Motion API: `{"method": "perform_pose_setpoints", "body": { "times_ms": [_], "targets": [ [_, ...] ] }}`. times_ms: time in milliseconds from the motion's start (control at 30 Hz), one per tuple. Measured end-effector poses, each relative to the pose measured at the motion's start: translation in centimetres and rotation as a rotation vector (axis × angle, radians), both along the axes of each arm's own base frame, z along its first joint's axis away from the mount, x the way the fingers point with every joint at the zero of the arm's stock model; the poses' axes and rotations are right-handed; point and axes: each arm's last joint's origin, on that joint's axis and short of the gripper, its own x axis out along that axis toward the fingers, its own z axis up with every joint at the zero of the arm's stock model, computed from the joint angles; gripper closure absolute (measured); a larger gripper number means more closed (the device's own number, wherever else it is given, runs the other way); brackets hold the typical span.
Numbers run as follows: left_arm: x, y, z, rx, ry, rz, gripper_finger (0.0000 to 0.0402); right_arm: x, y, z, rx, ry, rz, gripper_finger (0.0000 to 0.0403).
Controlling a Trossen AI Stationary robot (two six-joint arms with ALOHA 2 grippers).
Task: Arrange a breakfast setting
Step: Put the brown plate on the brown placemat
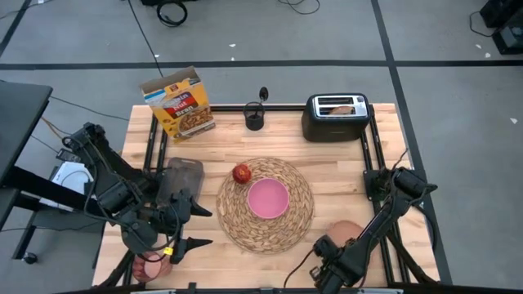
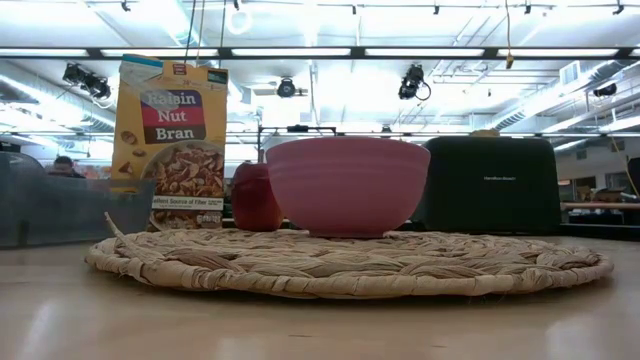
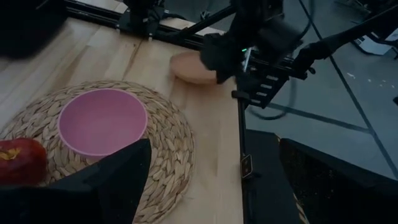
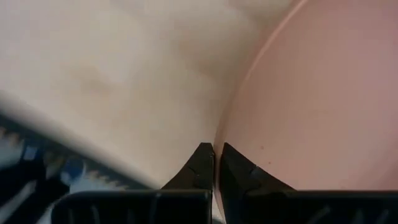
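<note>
The round woven placemat [image 1: 265, 222] lies mid-table, with the pink bowl [image 1: 268, 198] on its middle and the red apple [image 1: 242, 173] on its far-left part. The salmon-brown plate [image 1: 350, 230] is held above the wood right of the mat. My right gripper [image 4: 216, 167] is shut on its rim. My left gripper [image 1: 198, 226] is open and empty just left of the mat. A toast slice [image 1: 341, 107] sticks out of the black toaster [image 1: 335, 118]. A pinkish thing [image 1: 151, 266], mostly hidden under my left arm, sits near the front edge. My right gripper pinches the plate's rim [image 4: 219, 134] between its two fingertips. The rim curves between them. The fingers come from the plate's near-left side. The plate is lifted off the table.
The cereal box [image 1: 178, 102] stands at the far left, the toaster at the far right, and a small dark cup [image 1: 255, 119] between them. A grey translucent thing [image 1: 184, 174] lies beside my left arm. Bare wood shows right of the mat and behind it.
</note>
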Motion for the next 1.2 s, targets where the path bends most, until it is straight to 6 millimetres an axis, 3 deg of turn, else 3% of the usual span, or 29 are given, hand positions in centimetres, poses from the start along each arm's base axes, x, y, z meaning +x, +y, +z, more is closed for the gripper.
{"method": "perform_pose_setpoints", "body": {
  "times_ms": [133, 333, 400, 533, 700, 900, 1033, 1200],
  "targets": [
    [0.0, 0.0, 0.0, -0.004, 0.0, 0.002, 0.0044, 1.3, 1.4, 2.2, 0.067, -0.131, 0.317, 0.0391],
    [0.0, 0.0, 0.0, -0.019, 0.0, 0.009, 0.0044, 3.3, 4.1, 3.6, 0.113, -0.443, 0.981, 0.0392],
    [0.0, 0.0, 0.0, -0.036, 0.001, 0.017, 0.0044, 3.7, 4.5, 4.1, 0.088, -0.508, 1.123, 0.0392],
    [0.0, 0.0, 0.0, -0.044, 0.0, 0.02, 0.0044, 4.9, 3.6, 4.6, -0.009, -0.521, 1.258, 0.0392],
    [0.1, 0.0, 0.1, -0.053, -0.003, 0.024, 0.0044, 6.6, 2.9, 5.3, -0.143, -0.591, 1.624, 0.0392],
    [0.5, 0.5, 0.1, -0.088, -0.002, 0.066, 0.0044, 9.4, 0.2, 5.3, -0.349, -0.581, 1.898, 0.0392],
    [0.8, 0.8, 0.1, -0.098, -0.001, 0.085, 0.0044, 11.6, -1.9, 4.3, -0.436, -0.601, 1.989, 0.0392],
    [1.2, 1.2, 0.1, -0.103, -0.002, 0.111, 0.0044, 14.0, -5.1, 2.4, -0.493, -0.657, 1.958, 0.0392]
  ]
}}
